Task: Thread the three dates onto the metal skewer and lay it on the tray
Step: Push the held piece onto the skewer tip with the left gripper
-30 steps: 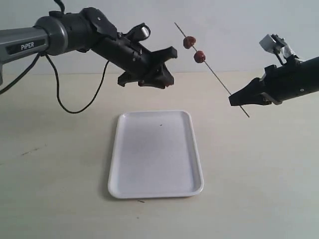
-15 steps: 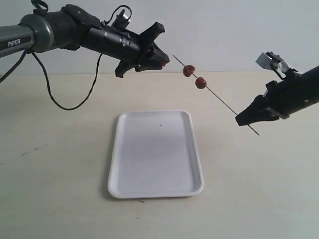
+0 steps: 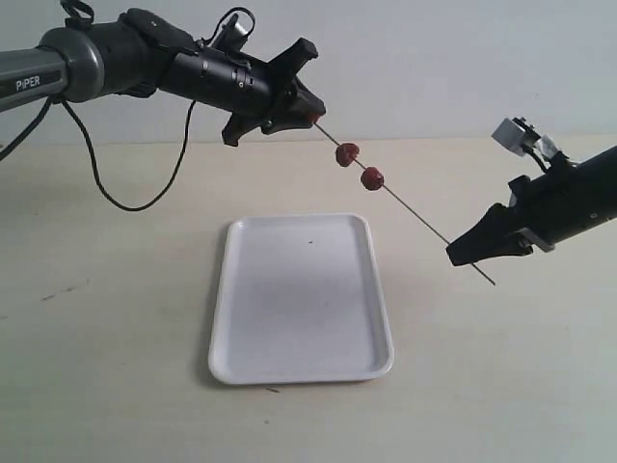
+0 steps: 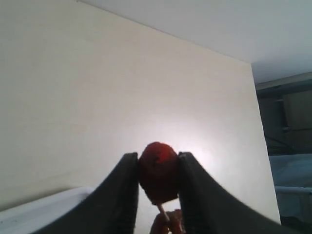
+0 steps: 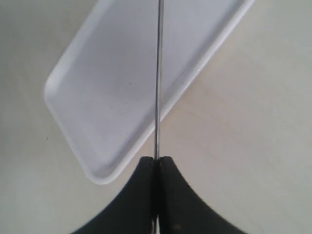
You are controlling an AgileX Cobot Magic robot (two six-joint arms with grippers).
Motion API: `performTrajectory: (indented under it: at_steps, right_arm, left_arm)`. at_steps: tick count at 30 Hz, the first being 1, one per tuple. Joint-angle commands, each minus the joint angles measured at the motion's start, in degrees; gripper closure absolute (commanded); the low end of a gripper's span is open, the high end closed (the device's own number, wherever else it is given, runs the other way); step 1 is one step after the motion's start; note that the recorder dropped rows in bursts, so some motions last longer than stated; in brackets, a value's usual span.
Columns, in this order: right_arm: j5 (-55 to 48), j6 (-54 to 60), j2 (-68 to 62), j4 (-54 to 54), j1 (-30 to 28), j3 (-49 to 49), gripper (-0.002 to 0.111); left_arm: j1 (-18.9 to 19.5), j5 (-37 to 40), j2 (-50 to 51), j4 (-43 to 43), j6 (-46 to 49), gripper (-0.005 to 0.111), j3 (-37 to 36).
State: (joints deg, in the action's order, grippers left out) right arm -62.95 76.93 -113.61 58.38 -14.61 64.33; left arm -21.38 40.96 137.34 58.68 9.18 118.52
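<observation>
Metal skewer [image 3: 415, 214], raised and slanting past the far right corner of the tray [image 3: 289, 299]. Its lower end is clamped in the closed jaws of the right gripper [image 3: 453, 254]. Two dates [image 3: 347, 154] sit threaded on the rod. Its upper tip meets the third date [image 4: 158, 171], which is pinched by the left gripper [image 3: 309, 112] beyond the tray's far edge.

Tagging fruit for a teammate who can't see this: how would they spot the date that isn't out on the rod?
Look above the white tray: the metal skewer slants up to the left gripper. The third date sits at the skewer's upper tip. It alone is pinched between jaws; the other two dates sit bare farther down the rod.
</observation>
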Motion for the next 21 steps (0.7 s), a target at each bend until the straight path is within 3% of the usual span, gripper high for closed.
performTrajectory:
  at_steps: [1, 21]
  right_arm:
    - [0.51, 1.39, 0.21, 1.99, -0.04, -1.02, 0.108]
    - [-1.82, 1.15, 0.31, 0.96, -0.04, -1.15, 0.108]
  left_arm:
    - [0.17, -2.20, -0.73, 0.59, 0.42, 0.078, 0.25]
    - [0.00, -3.08, -0.73, 0.34, 2.01, 0.078, 0.13]
